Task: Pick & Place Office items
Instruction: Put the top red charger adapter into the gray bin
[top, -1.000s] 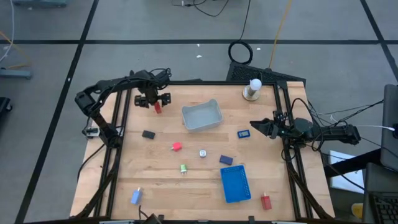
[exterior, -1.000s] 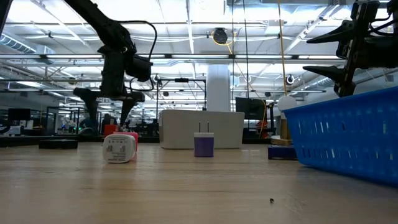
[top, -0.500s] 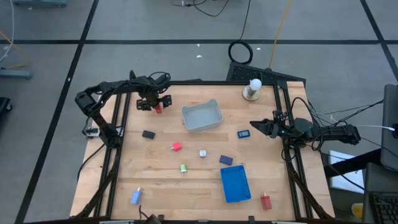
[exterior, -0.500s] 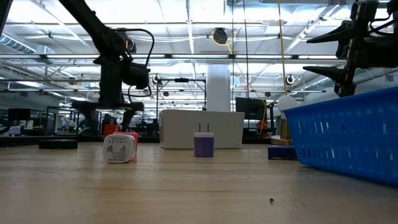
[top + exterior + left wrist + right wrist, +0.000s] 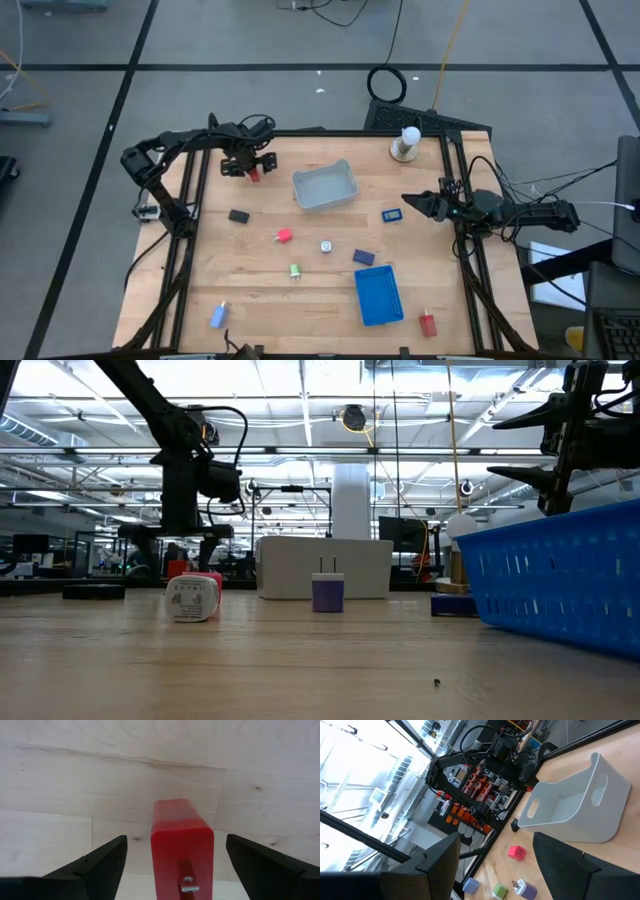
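Overhead, the left gripper (image 5: pixel 247 165) sits at the far left corner of the wooden table (image 5: pixel 260 285), right over a red block (image 5: pixel 254 175), its fingers spread to either side of the piece. The right gripper (image 5: pixel 409 203) waits at the right edge, jaws parted with nothing between them, near a dark blue piece (image 5: pixel 391 215). The pale bin (image 5: pixel 324 187) lies between the two arms. Scattered on the boards are a black piece (image 5: pixel 238 215), a pink-red piece (image 5: pixel 284 236), a silver piece (image 5: pixel 326 246), a green piece (image 5: pixel 295 270), a navy piece (image 5: pixel 363 257), a light blue piece (image 5: pixel 218 316) and a second red piece (image 5: pixel 428 324); the blue tray (image 5: pixel 378 295) lies toward the near right

At table height, the left gripper (image 5: pixel 183 542) hangs low over the far side, behind a white-and-pink piece (image 5: pixel 194 597). A purple plug block (image 5: pixel 328 592) stands before the bin (image 5: pixel 325 567), and the tray (image 5: pixel 560 575) fills the right

From the left wrist, the red block (image 5: pixel 183 849) stands between the two dark fingers (image 5: pixel 97 865), with a clear gap on each side, so the pincer is spread and not pinching

From the right wrist, its own fingers (image 5: pixel 437 859) are apart and empty; beyond them lie the bin (image 5: pixel 575 807), tilted in this view, the pink piece (image 5: pixel 516 853) and the green piece (image 5: pixel 499 891)
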`<state>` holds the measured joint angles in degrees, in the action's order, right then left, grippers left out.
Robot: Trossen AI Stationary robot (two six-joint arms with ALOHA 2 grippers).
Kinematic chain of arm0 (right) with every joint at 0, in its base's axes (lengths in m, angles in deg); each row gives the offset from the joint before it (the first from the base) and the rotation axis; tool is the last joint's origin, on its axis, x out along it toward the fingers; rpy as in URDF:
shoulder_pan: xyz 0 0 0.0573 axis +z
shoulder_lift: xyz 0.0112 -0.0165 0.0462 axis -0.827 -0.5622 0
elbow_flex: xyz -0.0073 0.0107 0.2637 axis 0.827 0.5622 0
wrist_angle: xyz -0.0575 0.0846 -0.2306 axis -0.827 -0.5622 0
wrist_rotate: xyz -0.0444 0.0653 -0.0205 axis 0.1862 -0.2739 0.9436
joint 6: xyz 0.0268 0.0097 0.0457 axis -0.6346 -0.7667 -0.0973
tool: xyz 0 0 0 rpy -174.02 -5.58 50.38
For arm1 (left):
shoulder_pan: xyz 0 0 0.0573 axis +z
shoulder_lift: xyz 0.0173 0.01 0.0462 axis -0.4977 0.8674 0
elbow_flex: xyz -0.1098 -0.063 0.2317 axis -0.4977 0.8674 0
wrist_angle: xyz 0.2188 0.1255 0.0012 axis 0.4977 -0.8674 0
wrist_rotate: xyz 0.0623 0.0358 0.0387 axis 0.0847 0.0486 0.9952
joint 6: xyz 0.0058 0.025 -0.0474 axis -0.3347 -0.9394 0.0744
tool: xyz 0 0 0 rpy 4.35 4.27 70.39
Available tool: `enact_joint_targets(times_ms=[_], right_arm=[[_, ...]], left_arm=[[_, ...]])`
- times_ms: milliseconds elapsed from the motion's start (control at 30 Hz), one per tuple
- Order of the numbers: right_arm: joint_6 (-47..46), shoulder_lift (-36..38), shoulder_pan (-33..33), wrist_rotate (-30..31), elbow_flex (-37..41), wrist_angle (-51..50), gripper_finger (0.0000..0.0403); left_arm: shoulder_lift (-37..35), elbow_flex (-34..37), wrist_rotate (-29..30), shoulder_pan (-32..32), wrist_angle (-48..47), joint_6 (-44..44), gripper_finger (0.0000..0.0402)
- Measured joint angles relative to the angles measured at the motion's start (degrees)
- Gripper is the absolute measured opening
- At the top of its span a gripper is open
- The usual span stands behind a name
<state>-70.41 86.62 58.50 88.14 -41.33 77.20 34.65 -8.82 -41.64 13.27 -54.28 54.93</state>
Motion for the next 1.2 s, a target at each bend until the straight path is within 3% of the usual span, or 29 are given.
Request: enact_joint_targets(times_ms=[133,433,900,1200], right_arm=[[0.00,0.02,0.01,0.02,-0.01,0.25,0.0242],[0.14,0.02,0.01,0.00,-0.01,0.25,0.0242],[0.44,0.02,0.01,-0.05,0.00,0.23,0.0242],[1.69,0.02,0.00,0.07,0.00,0.18,0.0242]], left_arm=[[0.00,0.00,0.00,-0.01,-0.02,-0.08,0.0282],[-0.02,-0.02,-0.57,-0.09,-0.04,-0.36,0.0114],[-0.38,-0.09,-4.64,-0.56,0.06,-2.91,0.0114],[-6.75,-0.07,-3.92,-3.17,1.79,-4.44,0.0114]])
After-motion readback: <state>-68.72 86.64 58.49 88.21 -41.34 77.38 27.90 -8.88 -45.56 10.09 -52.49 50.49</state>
